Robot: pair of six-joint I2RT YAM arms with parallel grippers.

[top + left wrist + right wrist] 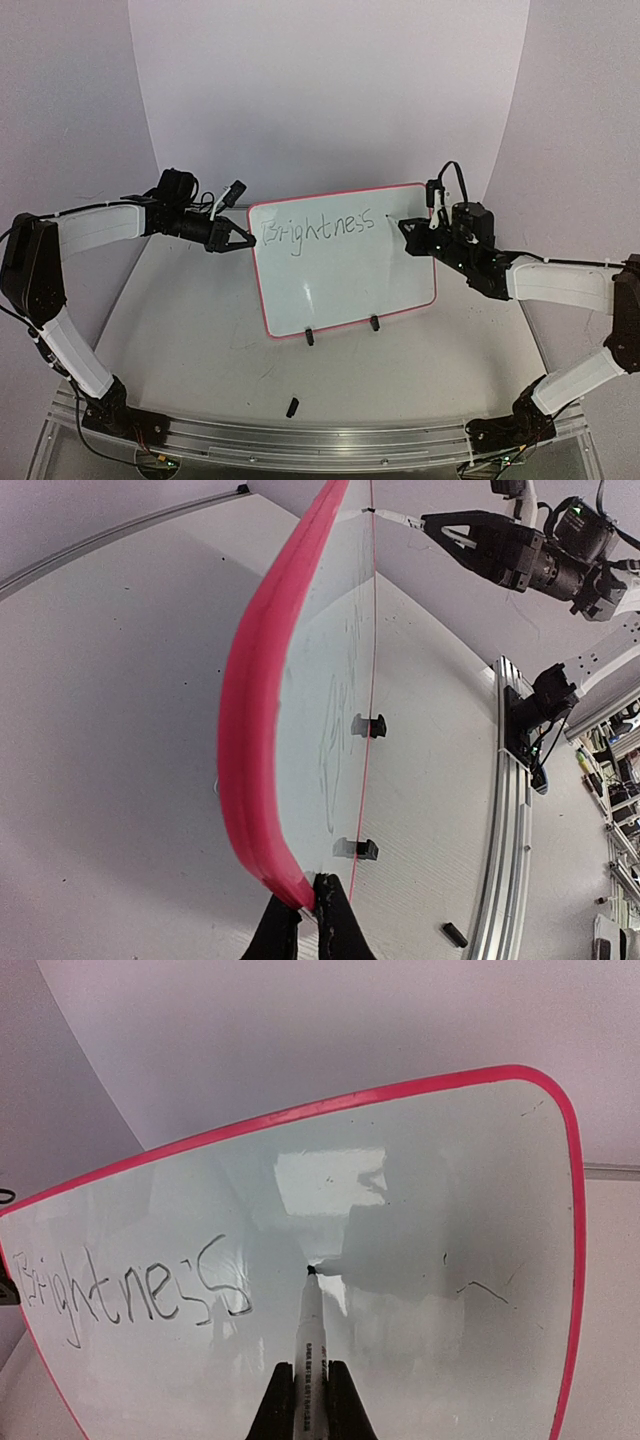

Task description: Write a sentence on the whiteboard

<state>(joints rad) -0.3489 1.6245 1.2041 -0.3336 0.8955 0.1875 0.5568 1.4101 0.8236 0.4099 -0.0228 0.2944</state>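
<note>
Mid-sentence on the test table: the whiteboard (345,285) stands upright on its two black clip feet (310,337) at the middle of the table (170,320), facing the near edge. Only "Brightness" of the sentence (315,230) is written, along the top left. I have the left gripper (238,240) pinched shut on the board's red left edge as a brace. The right gripper (408,228) is clamped narrow around the marker (308,1330), whose tip appears to meet its own reflection just right of the final "s".

My worry is pressure. The board rests on two small feet on a smooth top, so a hard push from the marker could rock it toward the far side or twist it around the single left-hand pinch. That pinch covers very little of the frame and could slip off. The marker might also slide back through the jaws, leaving the stroke faint. Little room remains on the right of the first line, so crowding it risks running into the frame. A faint stray stroke already marks that side.

The board face is glossy and throws back a bright light patch. The tabletop is pale and matte, a small black cap (293,406) lies toward its near edge, and an aluminium rail (300,440) carries both arm bases. A curved white backdrop (320,90) closes the far side.
</note>
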